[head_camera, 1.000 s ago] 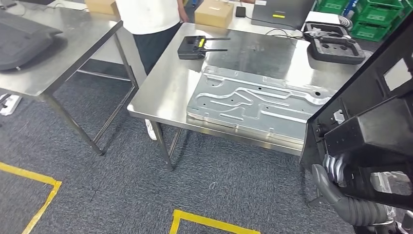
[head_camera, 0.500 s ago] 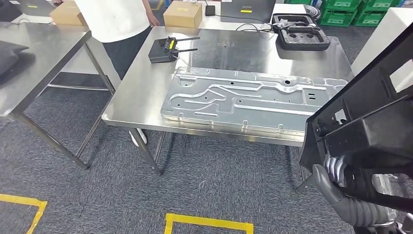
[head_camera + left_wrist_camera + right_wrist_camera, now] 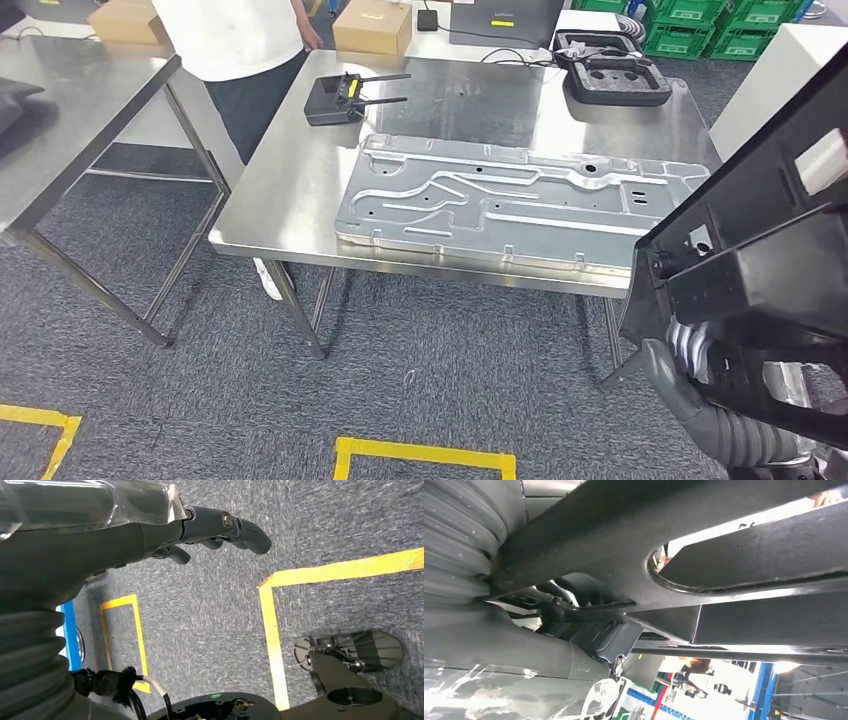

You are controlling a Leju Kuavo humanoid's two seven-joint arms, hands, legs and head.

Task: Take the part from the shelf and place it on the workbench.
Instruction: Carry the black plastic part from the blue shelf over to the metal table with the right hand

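Note:
My right hand (image 3: 688,352) grips the lower edge of a large black plastic part (image 3: 770,260), which I hold upright at the right of the head view. In the right wrist view the dark fingers (image 3: 589,587) hook round a rim of the part (image 3: 734,545). The steel workbench (image 3: 280,190) stands ahead, apart from the part. A big embossed metal plate (image 3: 510,200) covers much of its top. My left hand (image 3: 200,530) hangs over the carpet with its fingers apart, holding nothing.
On the bench lie a black device with antennas (image 3: 335,98) and a black foam tray (image 3: 615,80). A person (image 3: 240,40) stands behind its far left corner. A second steel table (image 3: 80,120) is at left. Green crates (image 3: 760,25) are at back right. Yellow floor tape (image 3: 420,455) lies near.
The whole view has shifted as the camera moved: the workbench now sits more centred and squarer to me. My right hand still holds the black part the same way.

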